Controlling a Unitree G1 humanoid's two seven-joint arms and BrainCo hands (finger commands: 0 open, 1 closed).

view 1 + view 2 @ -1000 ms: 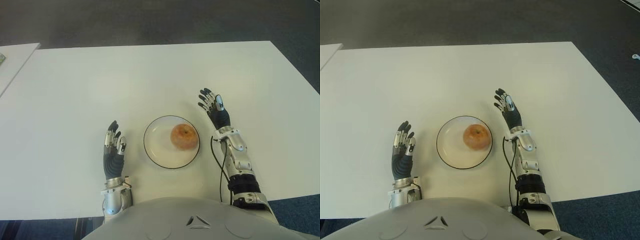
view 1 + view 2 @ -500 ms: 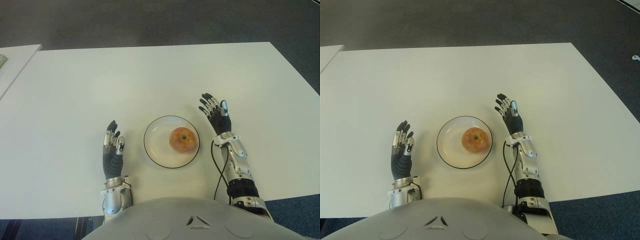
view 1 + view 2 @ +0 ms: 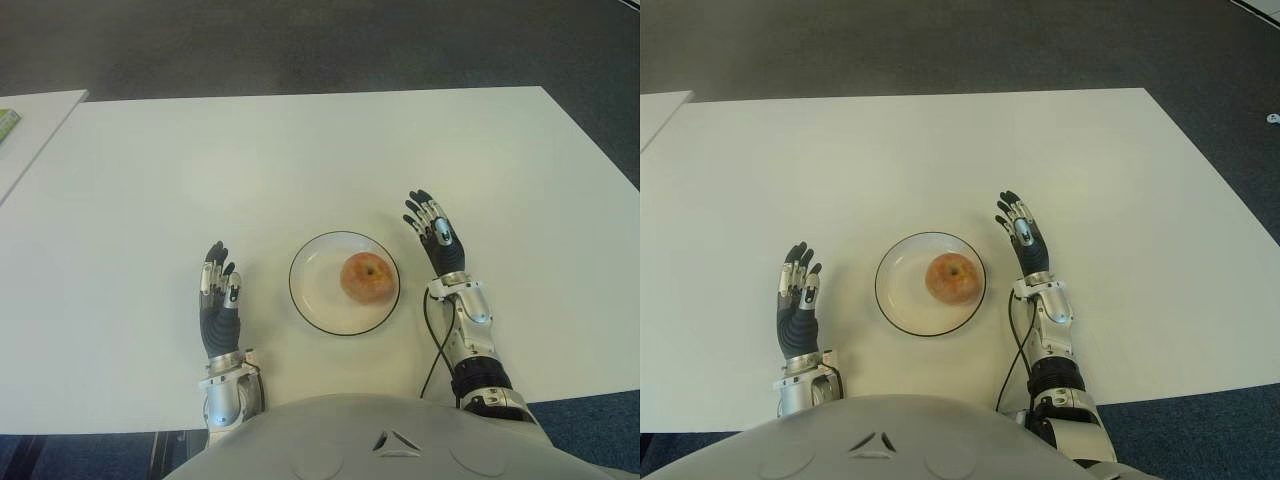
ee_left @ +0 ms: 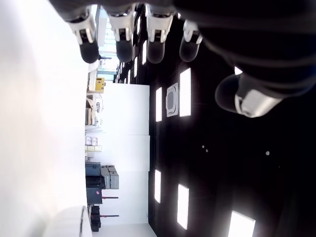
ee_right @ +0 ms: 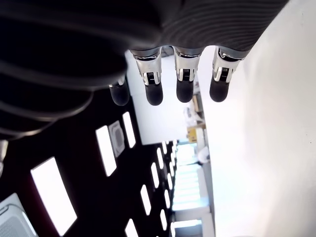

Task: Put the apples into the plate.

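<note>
A reddish-yellow apple [image 3: 367,277] sits in the right half of a white plate with a dark rim [image 3: 312,288], near the front of the white table [image 3: 300,160]. My right hand [image 3: 432,227] is just right of the plate, fingers straight and spread, holding nothing. My left hand [image 3: 216,292] shows to the left of the plate, fingers extended and empty. Both wrist views show only outstretched fingertips [image 5: 154,91] with nothing between them.
A second white table edge [image 3: 30,130] shows at the far left with a green item [image 3: 6,122] on it. Dark floor lies beyond the table's far and right edges.
My right hand has drawn back toward my body and slightly right, away from the plate. My left hand has slid a little to the left. The apple stays in the plate.
</note>
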